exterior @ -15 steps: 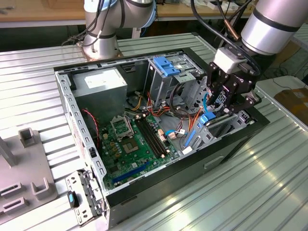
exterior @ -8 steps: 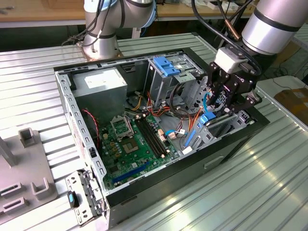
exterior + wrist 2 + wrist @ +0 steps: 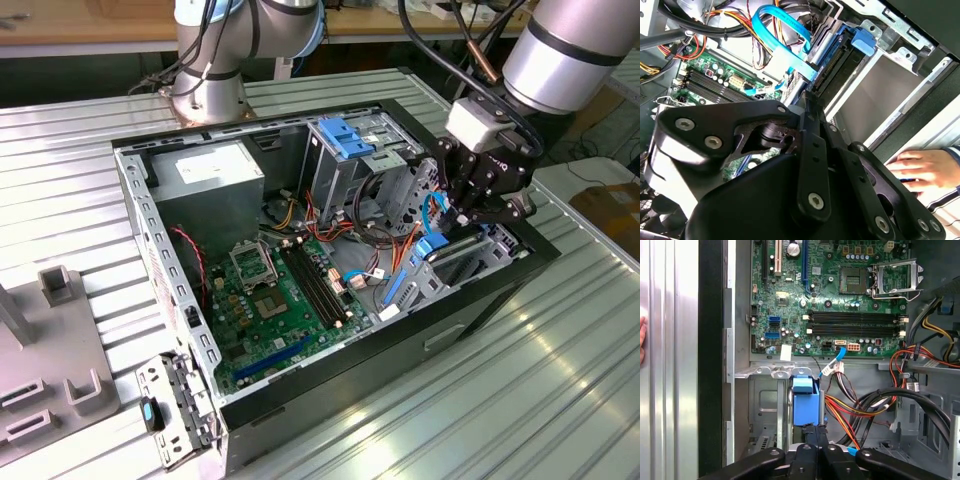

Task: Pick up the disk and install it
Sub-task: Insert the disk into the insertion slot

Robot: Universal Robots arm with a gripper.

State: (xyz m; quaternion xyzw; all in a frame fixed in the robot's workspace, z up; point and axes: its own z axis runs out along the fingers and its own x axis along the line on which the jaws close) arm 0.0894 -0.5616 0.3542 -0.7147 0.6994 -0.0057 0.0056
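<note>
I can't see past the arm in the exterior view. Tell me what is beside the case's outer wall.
Observer: In the second wrist view a person's hand lies just outside the case wall.
Operator: Now report the gripper.
Observer: In the first wrist view the gripper is shut, fingers together, right at the end of the disk, which stands on edge in its bay.

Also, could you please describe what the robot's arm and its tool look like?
The arm is a silver-grey tube with a black band; black cables run alongside it. A white block sits at the wrist, next to the black tool, built of linked bars with silver bolts.
</note>
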